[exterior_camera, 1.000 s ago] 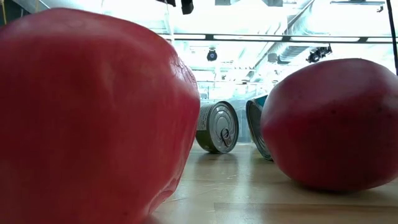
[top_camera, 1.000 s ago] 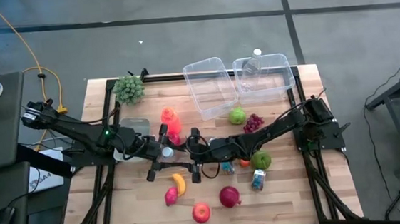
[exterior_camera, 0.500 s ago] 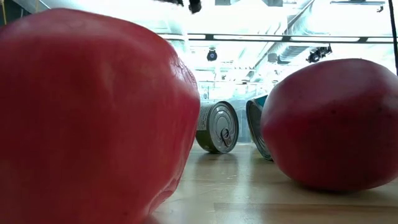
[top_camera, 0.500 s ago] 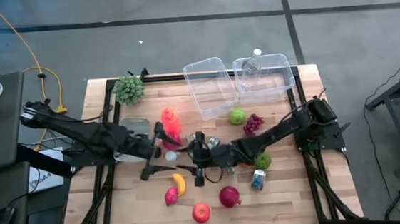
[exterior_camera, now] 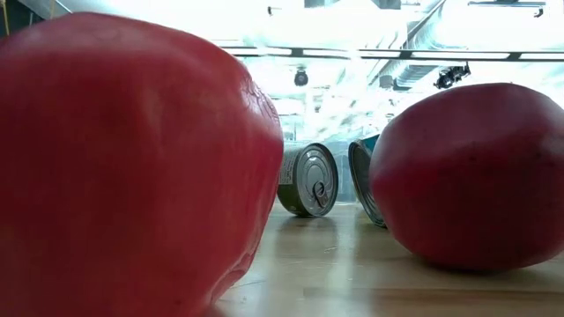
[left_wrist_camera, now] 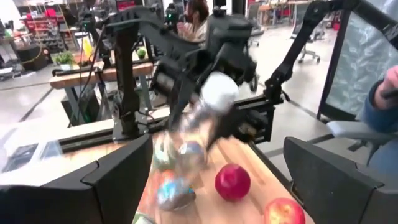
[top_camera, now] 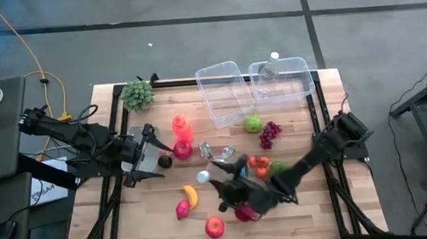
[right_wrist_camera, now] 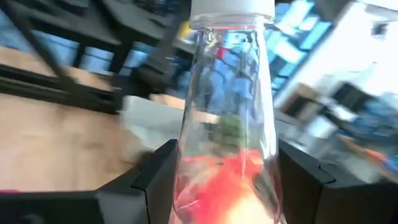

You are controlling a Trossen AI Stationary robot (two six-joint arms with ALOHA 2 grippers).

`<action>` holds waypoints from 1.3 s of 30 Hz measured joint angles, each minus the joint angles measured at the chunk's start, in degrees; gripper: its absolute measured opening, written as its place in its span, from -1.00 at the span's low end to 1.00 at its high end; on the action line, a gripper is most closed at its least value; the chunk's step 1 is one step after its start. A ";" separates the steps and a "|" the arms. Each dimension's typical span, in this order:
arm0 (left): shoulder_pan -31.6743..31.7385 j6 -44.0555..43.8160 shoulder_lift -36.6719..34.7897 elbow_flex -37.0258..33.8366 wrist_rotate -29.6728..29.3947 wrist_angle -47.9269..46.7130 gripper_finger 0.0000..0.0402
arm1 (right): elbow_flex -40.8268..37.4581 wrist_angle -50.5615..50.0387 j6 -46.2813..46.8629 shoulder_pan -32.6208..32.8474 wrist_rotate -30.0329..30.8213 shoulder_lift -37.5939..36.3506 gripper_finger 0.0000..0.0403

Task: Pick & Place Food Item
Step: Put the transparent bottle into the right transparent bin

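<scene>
Wooden table (top_camera: 312, 203), seen from above, fills the middle of the frame on a grey floor. Along the lower edge we find a red apple (top_camera: 215, 226), a darker red fruit (top_camera: 182, 209) and a banana (top_camera: 192, 195). Just above them, lower centre, we see the right gripper (top_camera: 234, 186) with its fingers closed around a clear bottle (right_wrist_camera: 227, 118); the right wrist view shows that bottle upright between the two dark fingers, with a white cap. A green apple (top_camera: 278, 168) and small orange fruits (top_camera: 260, 162) lie beside the right arm. At middle left we place the left gripper (top_camera: 155, 148), jaws wide and holding nothing, near a red fruit (top_camera: 182, 149). Farther up lie a second green apple (top_camera: 253, 122), dark grapes (top_camera: 269, 131), and a leafy green bunch (top_camera: 138, 94) at upper left. Two clear tubs (top_camera: 223, 96) stand at the upper edge.
</scene>
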 joint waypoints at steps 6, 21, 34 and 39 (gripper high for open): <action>0.00 -2.42 0.71 0.00 0.00 -0.99 0.75 | 0.07 -0.05 -4.20 5.36 20.70 -1.55 0.00; 0.00 -2.75 2.44 0.00 0.00 -2.23 0.75 | -0.26 -12.07 -0.26 10.84 23.69 -7.82 0.00; 0.00 -4.68 2.44 -0.02 0.02 -5.19 0.75 | -0.28 -80.42 76.56 12.45 22.04 -17.50 0.03; 0.00 -4.04 2.44 -0.01 -0.03 -5.16 0.75 | -0.28 -99.49 102.12 12.77 20.61 -17.50 0.01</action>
